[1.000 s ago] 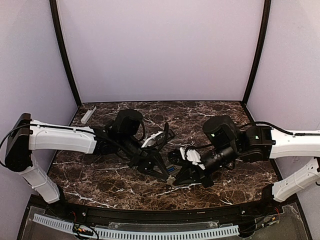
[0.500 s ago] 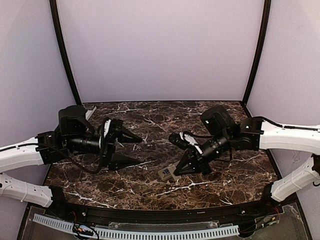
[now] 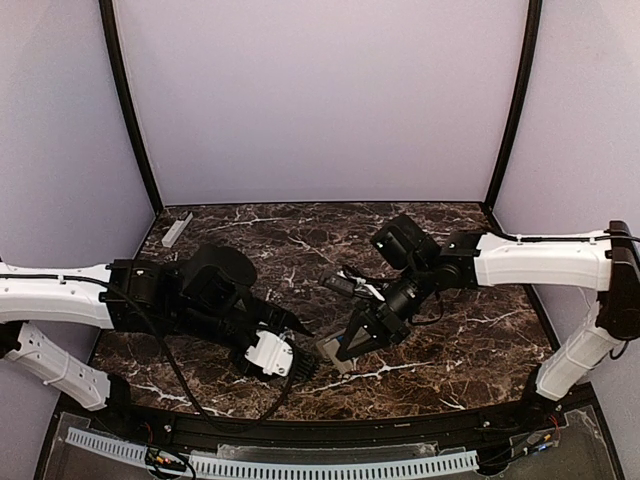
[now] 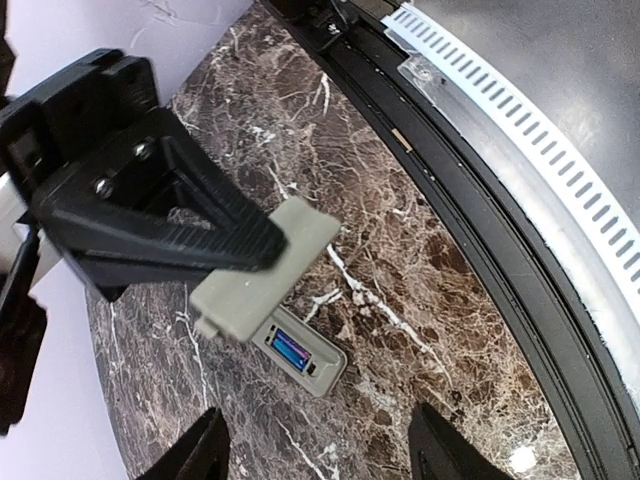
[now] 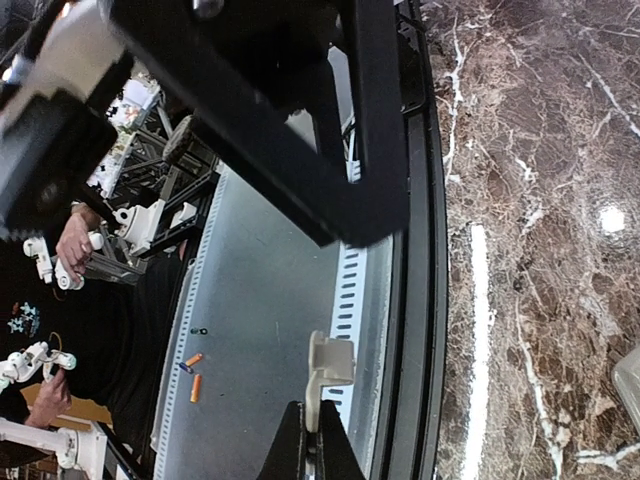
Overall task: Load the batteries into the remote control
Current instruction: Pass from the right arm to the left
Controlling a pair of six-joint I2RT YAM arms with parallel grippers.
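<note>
Dark marble counter (image 3: 450, 330) boxed in by lilac walls (image 3: 320, 100), with a black rim (image 4: 480, 230) along the front. The remote control (image 4: 330, 366) lies near that rim, a blue battery (image 4: 290, 350) in its open bay. Just above it the right gripper (image 4: 265, 245) pinches a pale grey cover (image 4: 250, 290). The left gripper (image 4: 322, 450) hangs spread and empty. A grey bar (image 3: 178, 228) lies at the back-left corner, well apart.

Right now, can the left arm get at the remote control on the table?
Probably yes. The jaws of the left gripper stand open over the remote control, with nothing between them. Only the grey cover, held by the right gripper, overhangs one end.
</note>
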